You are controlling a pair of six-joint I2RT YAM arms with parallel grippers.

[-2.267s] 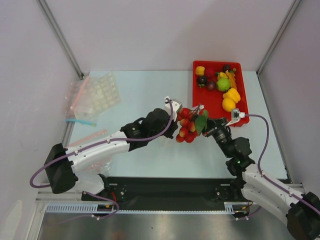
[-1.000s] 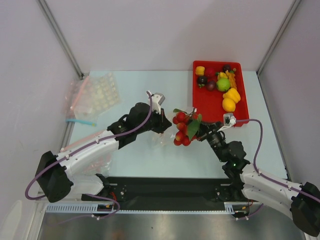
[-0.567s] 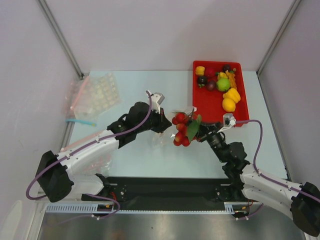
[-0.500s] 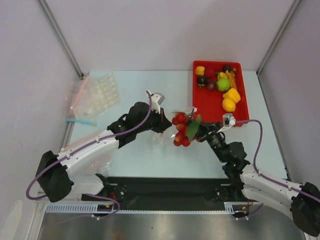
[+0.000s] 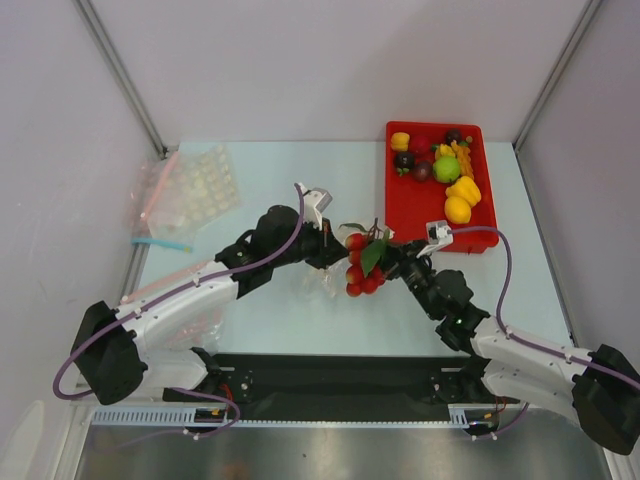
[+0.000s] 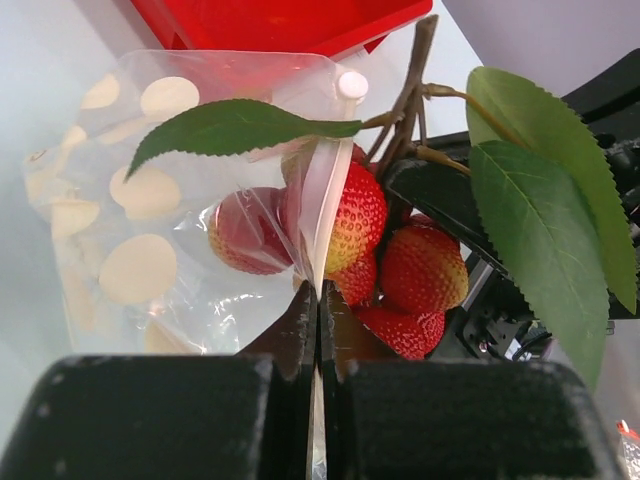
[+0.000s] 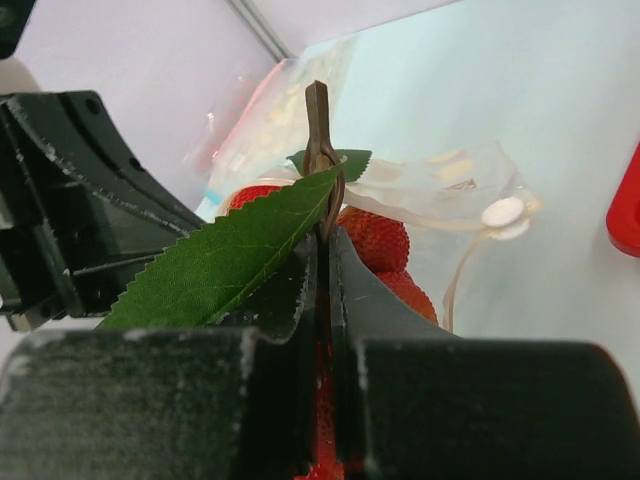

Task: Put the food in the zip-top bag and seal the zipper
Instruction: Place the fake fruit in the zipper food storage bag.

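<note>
The food in hand is a bunch of red berries on a brown stem with green leaves. My right gripper is shut on that stem, the berries hanging beyond its fingertips. My left gripper is shut on the whitish zipper rim of the clear zip-top bag, holding it upright. In the left wrist view the berries press against the rim. One berry shows through the plastic and the others sit to the right of the rim. Both grippers nearly touch.
The red tray at the back right holds yellow peppers, a green fruit and dark purple ones. A heap of clear bags and a dimpled sheet lies at the back left, with a blue strip nearby.
My right gripper has carried the berry bunch a little to the left, against the bag's mouth. The left arm and bag have hardly moved.
</note>
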